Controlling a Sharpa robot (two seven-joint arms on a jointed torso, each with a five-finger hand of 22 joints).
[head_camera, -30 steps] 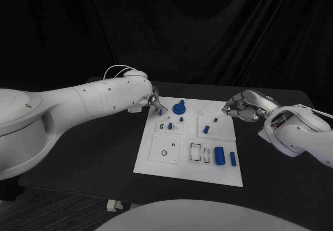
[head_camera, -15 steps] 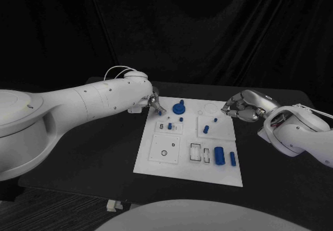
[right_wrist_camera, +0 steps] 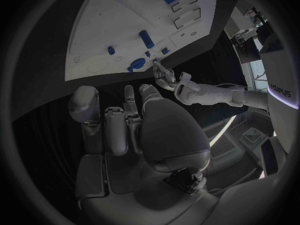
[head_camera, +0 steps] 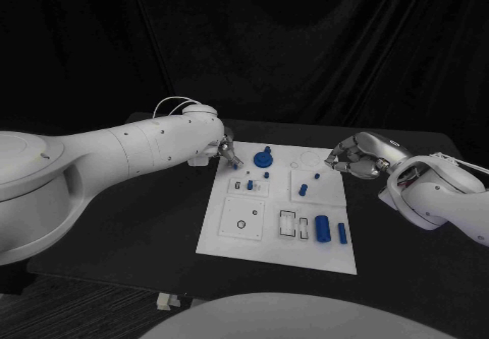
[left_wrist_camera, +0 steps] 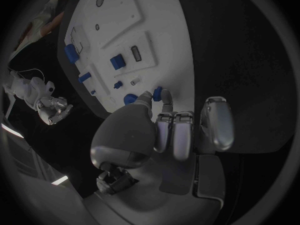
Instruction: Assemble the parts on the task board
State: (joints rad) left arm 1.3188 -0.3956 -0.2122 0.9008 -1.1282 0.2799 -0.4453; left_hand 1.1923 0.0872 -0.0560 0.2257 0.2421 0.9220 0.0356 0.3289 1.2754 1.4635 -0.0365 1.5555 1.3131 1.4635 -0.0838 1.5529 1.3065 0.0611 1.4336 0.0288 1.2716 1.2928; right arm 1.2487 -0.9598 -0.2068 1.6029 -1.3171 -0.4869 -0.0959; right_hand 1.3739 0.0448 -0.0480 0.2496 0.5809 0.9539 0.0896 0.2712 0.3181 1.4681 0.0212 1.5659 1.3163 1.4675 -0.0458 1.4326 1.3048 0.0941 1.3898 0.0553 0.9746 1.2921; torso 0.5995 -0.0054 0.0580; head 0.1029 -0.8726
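Black desk [head_camera: 152,212], white task board [head_camera: 255,244]: at its ten o'clock corner the left hand [head_camera: 226,152] pinches a small blue part [left_wrist_camera: 157,91], apparently seating it; right hand [head_camera: 359,159] waits, fingers curled, empty.

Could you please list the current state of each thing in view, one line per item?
left hand: at the board's far left corner, pinching a small blue part.
right hand: beside the board's far right edge, fingers curled, holding nothing.
task board: flat on the table.
round blue part: on the board's far end.
large blue cylinder: lying near the board's right side.
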